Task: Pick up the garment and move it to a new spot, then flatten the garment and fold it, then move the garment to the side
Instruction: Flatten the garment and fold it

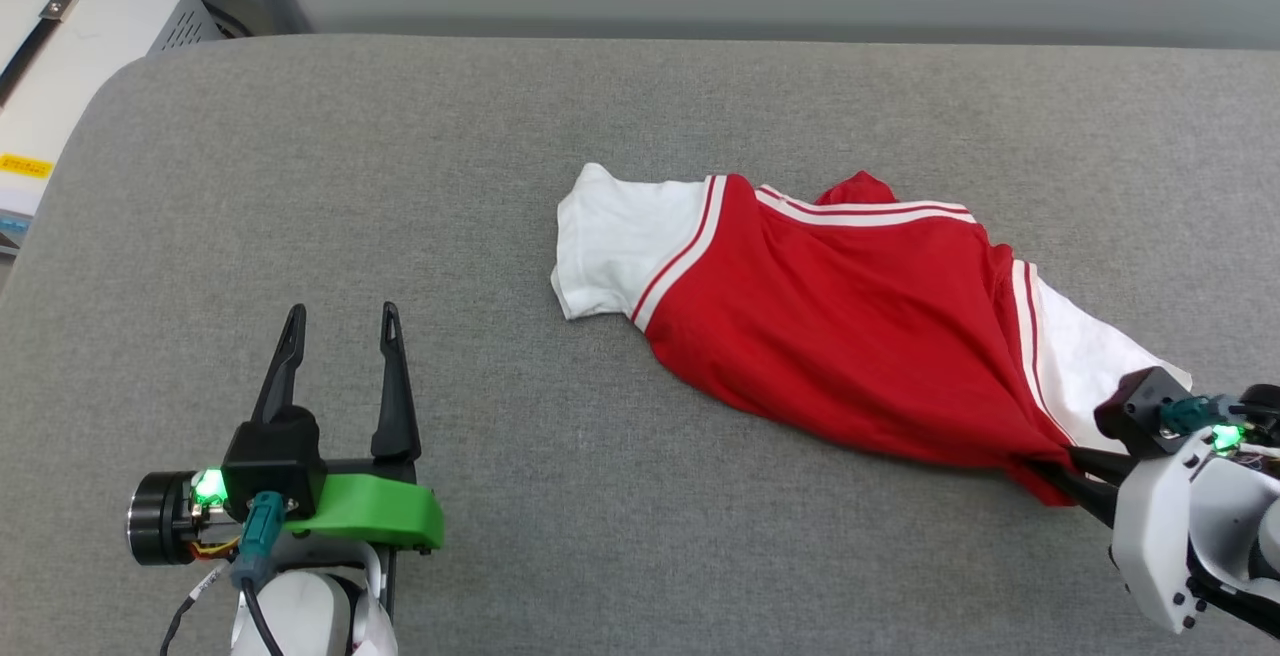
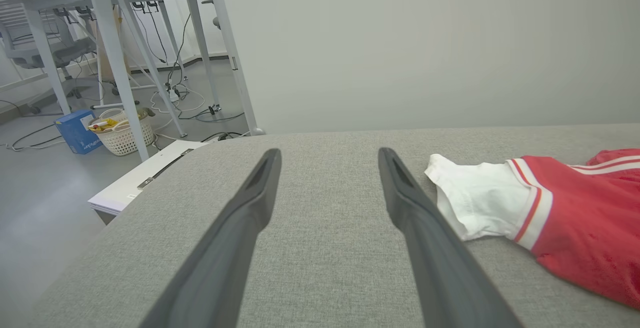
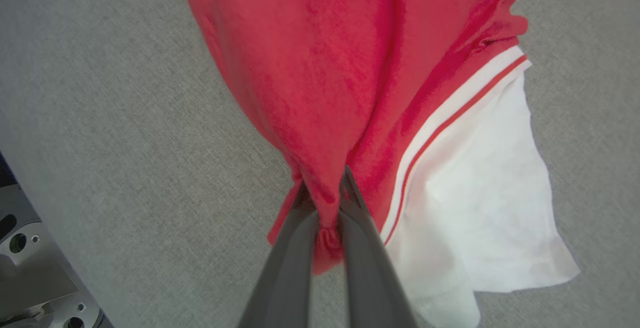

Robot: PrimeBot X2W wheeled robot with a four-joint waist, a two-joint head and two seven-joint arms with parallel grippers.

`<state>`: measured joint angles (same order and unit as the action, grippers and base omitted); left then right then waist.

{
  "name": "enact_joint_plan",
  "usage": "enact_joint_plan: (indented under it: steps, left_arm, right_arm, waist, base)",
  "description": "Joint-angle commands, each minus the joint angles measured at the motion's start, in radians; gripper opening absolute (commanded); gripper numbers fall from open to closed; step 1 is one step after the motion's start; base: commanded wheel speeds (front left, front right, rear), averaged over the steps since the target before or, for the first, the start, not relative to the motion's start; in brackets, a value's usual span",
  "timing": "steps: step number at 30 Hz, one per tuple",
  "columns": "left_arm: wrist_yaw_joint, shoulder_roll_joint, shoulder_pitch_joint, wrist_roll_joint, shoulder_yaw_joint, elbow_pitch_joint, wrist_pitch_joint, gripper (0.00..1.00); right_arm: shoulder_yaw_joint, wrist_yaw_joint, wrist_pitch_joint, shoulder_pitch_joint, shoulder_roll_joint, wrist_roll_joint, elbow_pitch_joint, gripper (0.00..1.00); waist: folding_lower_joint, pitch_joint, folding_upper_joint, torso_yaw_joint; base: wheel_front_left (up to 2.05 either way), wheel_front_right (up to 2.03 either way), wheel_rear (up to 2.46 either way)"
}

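The red shirt (image 1: 830, 326) lies crumpled on the grey padded desk (image 1: 400, 136). It reaches from the middle out toward three o'clock, with one white sleeve (image 1: 610, 236) pointing to nine o'clock and the other (image 1: 1080, 356) bunched near four. The right claw (image 1: 1050, 466), down at four o'clock, is pressed together on a gathered tuck of red cloth at the shirt's edge, just beside that nearer sleeve. The fabric puckers where it passes between the fingers. The left claw (image 1: 342, 311) sits at eight o'clock, spread wide and holding nothing, well apart from the shirt.

To my eye this is light, limp knit. It will likely drape, drag and stretch rather than lift as one piece, and from a single pinch it should hang like a rope. For flattening, I'd take hold at two corners of the bottom edge, or at both shoulders.
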<state>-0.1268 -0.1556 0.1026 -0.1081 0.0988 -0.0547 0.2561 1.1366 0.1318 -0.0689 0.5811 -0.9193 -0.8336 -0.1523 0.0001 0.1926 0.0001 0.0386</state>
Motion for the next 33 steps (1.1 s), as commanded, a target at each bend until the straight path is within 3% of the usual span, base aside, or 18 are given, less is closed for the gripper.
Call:
enact_joint_plan:
  steps: [1, 5, 12, 13, 14, 20, 26, 33]
  left_arm:
    - [0.007, 0.007, -0.016, 0.010, -0.005, -0.001, 0.006, 1.00]
    - [0.017, 0.012, -0.025, 0.021, -0.014, 0.000, 0.006, 1.00]
    - [0.028, 0.024, -0.030, 0.034, -0.020, -0.007, 0.006, 1.00]
    - [0.030, 0.024, -0.030, 0.035, -0.021, -0.009, 0.006, 1.00]
    - [0.032, 0.025, -0.031, 0.037, -0.023, -0.011, 0.006, 1.00]
    - [0.039, 0.021, -0.038, 0.044, -0.036, -0.019, 0.006, 1.00]
    - [0.041, 0.022, -0.051, 0.051, -0.044, -0.010, 0.006, 1.00]
    - [0.043, 0.028, -0.055, 0.061, -0.042, 0.001, 0.006, 1.00]
  right_arm:
    - [-0.021, -0.001, 0.005, -0.029, -0.017, -0.017, 0.010, 0.00]
    - [-0.081, -0.001, 0.014, -0.116, -0.051, -0.059, 0.041, 0.00]
    - [-0.137, -0.001, 0.034, -0.214, 0.010, -0.045, 0.041, 0.00]
    - [-0.153, -0.001, 0.046, -0.221, 0.019, -0.037, 0.033, 0.23]
    - [-0.173, -0.001, 0.062, -0.230, 0.030, -0.023, 0.025, 1.00]
    - [-0.325, -0.001, 0.151, -0.281, 0.070, 0.069, 0.026, 1.00]
    - [-0.550, -0.001, 0.165, -0.358, 0.059, 0.135, 0.112, 1.00]
    - [-0.815, -0.001, 0.065, -0.420, 0.041, 0.201, 0.219, 1.00]
  waist:
    - [-0.0001, -0.012, -0.0001, -0.003]
    - [-0.0001, -0.018, -0.0001, 0.001]
    - [-0.0001, -0.016, -0.0001, -0.004]
    - [-0.0001, -0.017, -0.0001, -0.005]
    - [-0.0001, -0.020, -0.0001, -0.007]
    - [-0.0001, -0.045, -0.0001, -0.026]
    - [-0.0001, -0.054, -0.0001, -0.041]
    - [-0.0001, -0.046, -0.0001, -0.049]
  base:
    - [0.00, 0.00, 0.00]
    - [0.00, 0.00, 0.00]
    - [0.00, 0.00, 0.00]
    - [0.00, 0.00, 0.00]
    - [0.00, 0.00, 0.00]
    - [0.00, 0.00, 0.00]
    - [0.00, 0.00, 0.00]
    - [0.00, 0.00, 0.00]
